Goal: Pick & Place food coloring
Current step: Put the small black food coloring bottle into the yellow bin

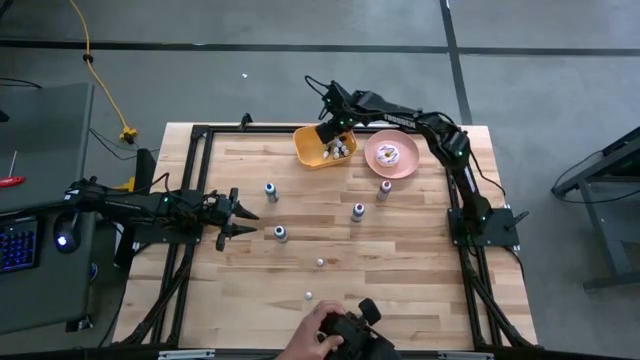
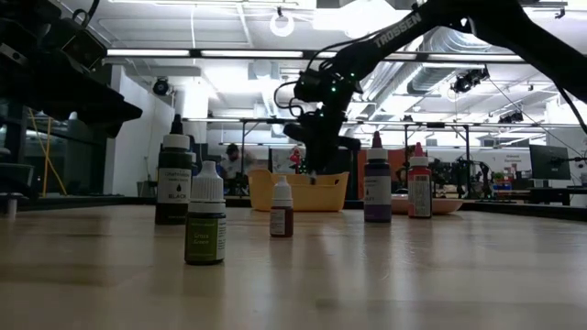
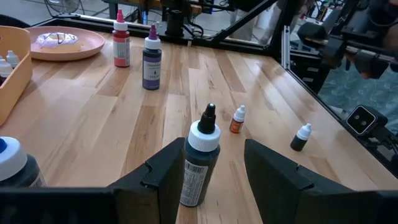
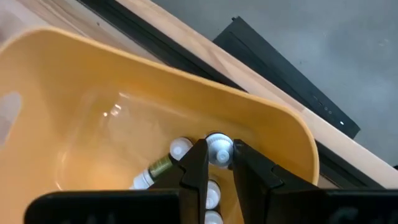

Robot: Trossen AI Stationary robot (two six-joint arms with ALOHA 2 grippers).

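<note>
High view, near edge: a person's hand (image 1: 318, 335) rests on a black controller (image 1: 358, 332) at the table's near edge.
High view, table: a pale wooden table (image 1: 420, 260) with a black frame carries scattered small food coloring bottles (image 1: 280, 233), some with blue-grey bodies, one reddish, and two tiny white specks nearer the person.
High view, bin: a yellow plastic bin (image 1: 310, 150) at the far side holds several white-capped bottles, just beside a pink round plate with a doughnut (image 1: 391, 155).
High view, arms: the right gripper (image 1: 338, 128) hangs over the bin; the left gripper (image 1: 246, 216) is held raised at the table's left, close to the blue-grey bottle.
Low view, nearest: a green-labelled bottle with a white cap (image 2: 205, 225) stands upright in front; behind it stand a black-labelled bottle, a small reddish-brown one, a purple one and a red one, all upright and apart.
Low view, far: the right gripper hangs above the yellow bin.
Left wrist view: the left fingers (image 3: 163, 173) stand apart, released, with a dark teal bottle with a white collar and black tip (image 3: 200, 163) upright beyond their tips.
Left wrist view, beyond: a small orange bottle, a small black one, and the purple and red bottles stand farther off.
Right wrist view: the right fingers (image 4: 198, 167) are clamped on the white ribbed cap of a bottle (image 4: 218, 150) inside the bin, above other white-capped bottles lying there.
</note>
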